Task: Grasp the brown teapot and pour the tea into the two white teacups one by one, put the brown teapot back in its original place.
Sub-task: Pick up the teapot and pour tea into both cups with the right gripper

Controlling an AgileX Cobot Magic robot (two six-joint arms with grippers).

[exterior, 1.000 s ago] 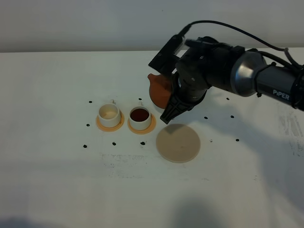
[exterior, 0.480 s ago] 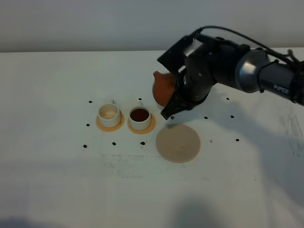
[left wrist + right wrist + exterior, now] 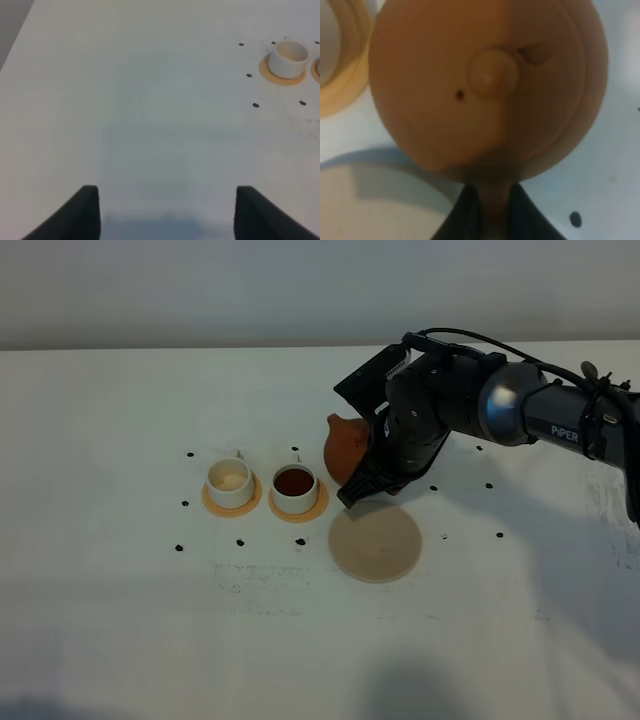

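The brown teapot (image 3: pixel 346 443) hangs above the table, just behind the large beige disc (image 3: pixel 375 540). My right gripper (image 3: pixel 357 485) is shut on its handle. In the right wrist view the knobbed lid (image 3: pixel 490 85) faces the camera, my fingers (image 3: pixel 470 212) pinch the handle, and the disc's edge (image 3: pixel 370 205) lies below. Two white teacups stand on small orange coasters left of the disc: the left cup (image 3: pixel 229 482) is cream inside, the right cup (image 3: pixel 294 487) holds dark tea. My left gripper (image 3: pixel 167 215) is open and empty over bare table, far from the left cup (image 3: pixel 289 56).
Small black dots (image 3: pixel 185 504) mark the white table around the cups and the disc. An orange coaster rim (image 3: pixel 342 85) shows beside the teapot in the right wrist view. My right arm (image 3: pixel 520 410) reaches in from the right edge.
The teapot has tipped back from its tilt toward the right cup and moved slightly right and lower, toward the beige disc. The cups and the disc have not moved.
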